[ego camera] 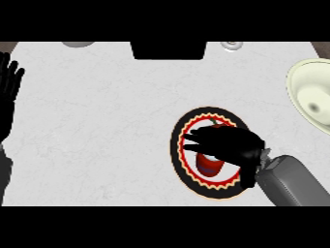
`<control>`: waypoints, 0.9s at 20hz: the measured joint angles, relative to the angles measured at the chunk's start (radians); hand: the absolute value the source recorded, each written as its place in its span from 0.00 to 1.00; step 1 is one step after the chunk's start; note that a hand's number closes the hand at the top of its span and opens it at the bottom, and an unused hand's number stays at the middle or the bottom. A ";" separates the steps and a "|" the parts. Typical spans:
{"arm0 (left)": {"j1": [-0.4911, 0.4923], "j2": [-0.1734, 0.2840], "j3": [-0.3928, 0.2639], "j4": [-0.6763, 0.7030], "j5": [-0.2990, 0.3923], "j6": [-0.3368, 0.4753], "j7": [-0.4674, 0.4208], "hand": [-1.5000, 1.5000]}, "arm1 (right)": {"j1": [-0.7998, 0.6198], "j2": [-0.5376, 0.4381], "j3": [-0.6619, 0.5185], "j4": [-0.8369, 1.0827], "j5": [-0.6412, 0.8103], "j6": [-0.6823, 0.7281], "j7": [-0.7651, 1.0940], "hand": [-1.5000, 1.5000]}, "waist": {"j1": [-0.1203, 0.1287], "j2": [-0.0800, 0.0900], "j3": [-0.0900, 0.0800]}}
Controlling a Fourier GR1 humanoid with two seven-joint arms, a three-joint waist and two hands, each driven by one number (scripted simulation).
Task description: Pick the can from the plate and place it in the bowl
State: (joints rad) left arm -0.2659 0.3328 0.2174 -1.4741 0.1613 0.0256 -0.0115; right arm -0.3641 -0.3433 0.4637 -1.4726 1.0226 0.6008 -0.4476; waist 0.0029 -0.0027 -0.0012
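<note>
A red can [209, 166] lies on a round plate [185, 128] with a black rim and a red and yellow zigzag band, right of the counter's middle. My right hand [228, 144] is spread over the plate just above the can, fingers straight and pointing left, hiding the can's upper part. Only the can's lower end shows below the palm. The cream bowl [323, 99] stands at the right edge, well apart from the plate. My left hand [1, 92] rests open at the left edge, fingers up.
A black block [167, 50] sits at the counter's far edge, with a grey round object [78, 44] to its left and a small silver fitting [232, 46] to its right. White marbled counter [103, 126] stretches between my hands.
</note>
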 measured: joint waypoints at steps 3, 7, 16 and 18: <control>0.011 -0.003 0.001 -0.013 -0.003 -0.005 0.005 0.50 | -0.002 0.027 -0.003 0.025 0.036 -0.014 0.010 0.00 | 0.001 -0.004 -0.001; 0.011 -0.024 -0.007 -0.015 -0.020 0.006 0.001 0.50 | -0.022 0.046 -0.013 0.077 0.072 -0.059 -0.027 1.00 | 0.002 -0.007 -0.003; -0.008 -0.036 -0.005 -0.018 -0.037 0.014 0.009 0.50 | -0.040 0.095 -0.060 0.142 0.101 -0.163 -0.144 1.00 | 0.001 -0.006 -0.002; -0.006 -0.025 0.010 -0.015 -0.028 0.001 0.012 0.50 | -0.014 0.098 -0.059 0.126 0.113 -0.177 -0.154 1.00 | 0.000 -0.004 -0.001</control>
State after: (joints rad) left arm -0.2718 0.3082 0.2275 -1.4895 0.1329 0.0267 0.0002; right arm -0.3778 -0.2449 0.4044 -1.3467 1.1352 0.4236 -0.6014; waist 0.0026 -0.0069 -0.0023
